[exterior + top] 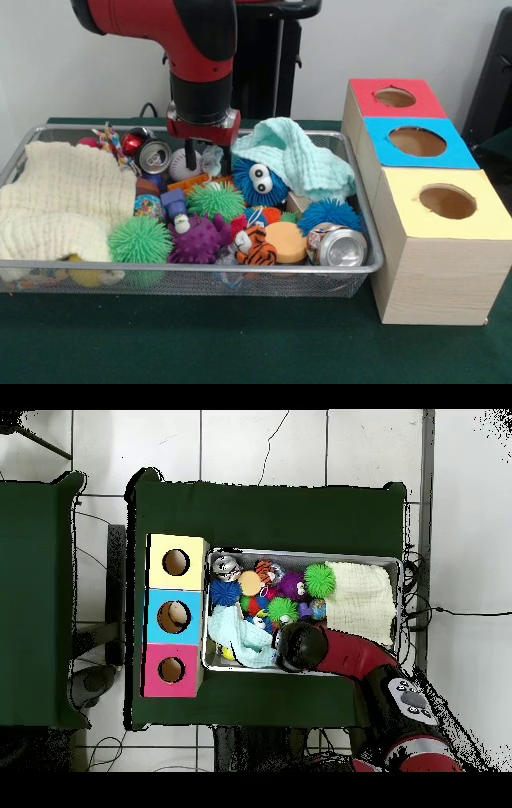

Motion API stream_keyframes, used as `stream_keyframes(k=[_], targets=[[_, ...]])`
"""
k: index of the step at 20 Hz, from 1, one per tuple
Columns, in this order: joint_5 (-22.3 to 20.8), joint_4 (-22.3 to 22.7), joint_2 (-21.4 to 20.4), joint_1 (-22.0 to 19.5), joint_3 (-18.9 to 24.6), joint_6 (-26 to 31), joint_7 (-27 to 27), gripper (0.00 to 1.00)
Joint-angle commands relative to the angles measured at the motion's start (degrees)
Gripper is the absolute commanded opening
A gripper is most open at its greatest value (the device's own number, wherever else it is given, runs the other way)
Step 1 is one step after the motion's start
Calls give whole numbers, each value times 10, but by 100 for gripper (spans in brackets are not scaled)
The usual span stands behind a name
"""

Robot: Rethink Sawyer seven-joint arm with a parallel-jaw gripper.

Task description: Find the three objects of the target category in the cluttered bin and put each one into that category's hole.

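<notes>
There is a bench (240, 344) with a dark green cloth on top. Two things sit right on it. One is a wire basket (184, 278), long and shallow, packed full of toys, cans and cloths. The other is a row of three wooden boxes (436, 272), set just beside the basket at one of its short ends. Each box has a round hole in its top. The tops are red (396, 98), blue (416, 142) and yellow (446, 202), in a line. The green cloth shows bare all around them.
</notes>
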Motion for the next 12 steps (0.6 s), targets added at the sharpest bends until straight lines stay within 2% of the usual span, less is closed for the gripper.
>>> stream_keyframes(k=[1, 7, 12], targets=[[-6, 11, 14, 4, 11, 27, 45, 100], [1, 10, 8, 7, 11, 35, 49, 100], [13, 21, -24, 11, 12, 60, 53, 100]])
